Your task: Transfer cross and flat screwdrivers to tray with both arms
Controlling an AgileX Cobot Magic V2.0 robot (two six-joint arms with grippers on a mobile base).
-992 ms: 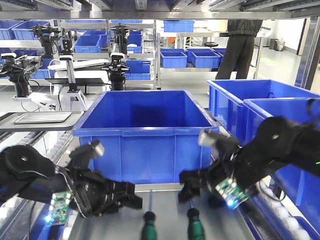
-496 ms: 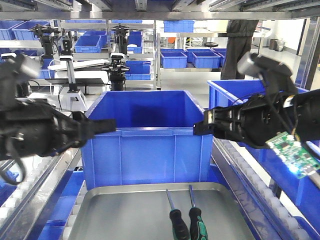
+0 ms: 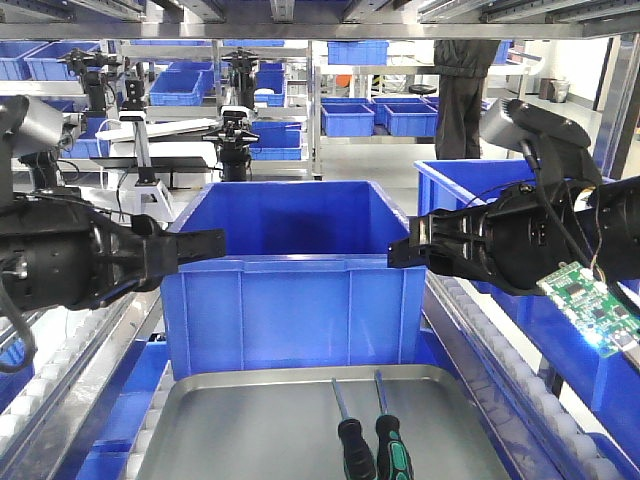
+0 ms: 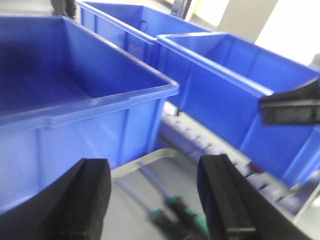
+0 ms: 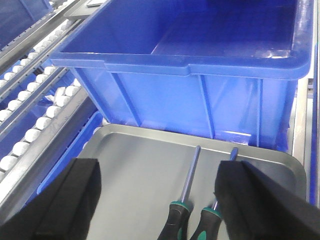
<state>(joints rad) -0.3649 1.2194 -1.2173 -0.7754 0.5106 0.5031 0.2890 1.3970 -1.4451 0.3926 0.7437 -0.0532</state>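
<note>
Two screwdrivers with black and green handles lie side by side on the metal tray [image 3: 230, 430] at the bottom centre: the left one [image 3: 350, 440] and the right one [image 3: 392, 450], shafts pointing away. Both show in the right wrist view [image 5: 181, 200] [image 5: 209, 222] and, blurred, in the left wrist view [image 4: 167, 217]. My left gripper [image 3: 208, 243] and right gripper [image 3: 400, 255] hang high above the tray, level with the blue bin's front wall. Both are open and empty, as the left wrist view [image 4: 155, 200] and the right wrist view [image 5: 160, 200] show.
A large empty blue bin [image 3: 290, 280] stands right behind the tray. More blue bins [image 3: 470, 190] stand at the right. Roller conveyors [image 3: 60, 370] run along both sides. A person [image 3: 465, 90] stands far back among shelves.
A second ago both grippers were low over the tray by the screwdriver handles. They have risen to the bin's height. The screwdrivers stay on the tray.
</note>
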